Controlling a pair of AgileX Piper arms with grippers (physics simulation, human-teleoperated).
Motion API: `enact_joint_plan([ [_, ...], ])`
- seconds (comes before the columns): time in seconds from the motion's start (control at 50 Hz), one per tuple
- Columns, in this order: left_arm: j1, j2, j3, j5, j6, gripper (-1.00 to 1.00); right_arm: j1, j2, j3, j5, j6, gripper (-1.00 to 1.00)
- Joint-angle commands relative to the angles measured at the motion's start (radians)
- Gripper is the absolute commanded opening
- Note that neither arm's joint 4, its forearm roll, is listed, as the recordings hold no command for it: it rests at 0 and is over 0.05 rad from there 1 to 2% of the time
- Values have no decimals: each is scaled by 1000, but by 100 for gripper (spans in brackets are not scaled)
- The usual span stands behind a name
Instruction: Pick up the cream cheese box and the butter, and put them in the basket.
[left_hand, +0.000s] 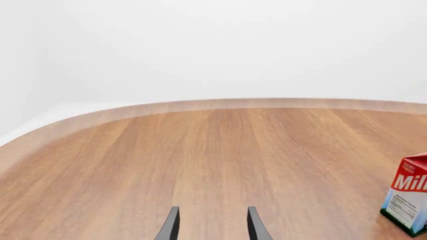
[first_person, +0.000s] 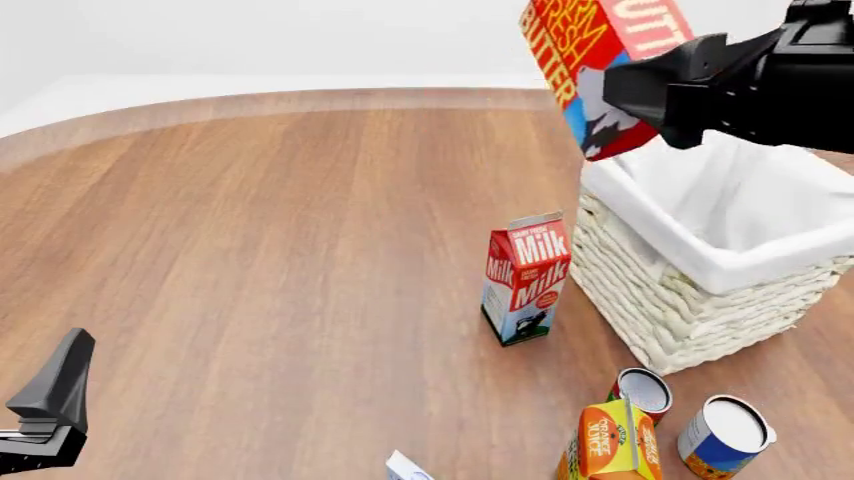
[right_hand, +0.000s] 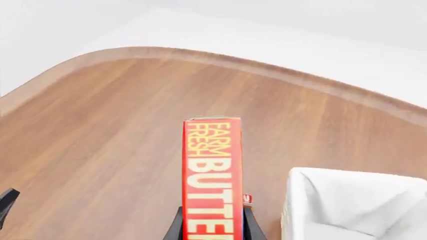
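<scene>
While the left gripper (left_hand: 212, 226) waits low with its fingers apart and the cream cheese box (first_person: 407, 467) lies untouched, the right gripper (right_hand: 211, 226) clamps the butter (first_person: 599, 60) above the basket (first_person: 707, 285)'s near rim; 0 of 2 are inside.

The butter (first_person: 601, 60), an oblong red and orange carton with white lettering and a blue-white picture at its lower end, hangs tilted in the air above the near-left corner of the basket (first_person: 667, 300). The basket, square white wicker with a white cloth liner folded over its rim, stands on the tabletop. Only a pale corner of the cream cheese box (first_person: 407, 468) shows at the front view's bottom edge.
</scene>
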Motion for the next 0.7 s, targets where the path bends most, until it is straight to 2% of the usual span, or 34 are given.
enact_joint_plan([
  [0.02, 0, 0, 0, 0, 0, 100, -125, -88, 1, -14, 98, -100],
  [0.06, 0, 0, 0, 0, 0, 100, -147, -96, -30, 22, 107, -100],
  [0.18, 0, 0, 0, 0, 0, 100, -197, -125, 18, -17, 137, -100],
  [0.34, 0, 0, 0, 0, 0, 100, -274, -149, 46, -46, 218, -100],
  [0.48, 0, 0, 0, 0, 0, 100, -305, -155, 79, -84, 295, -100],
  [0.7, 0, 0, 0, 0, 0, 100, -328, -134, 173, -210, 389, -100],
])
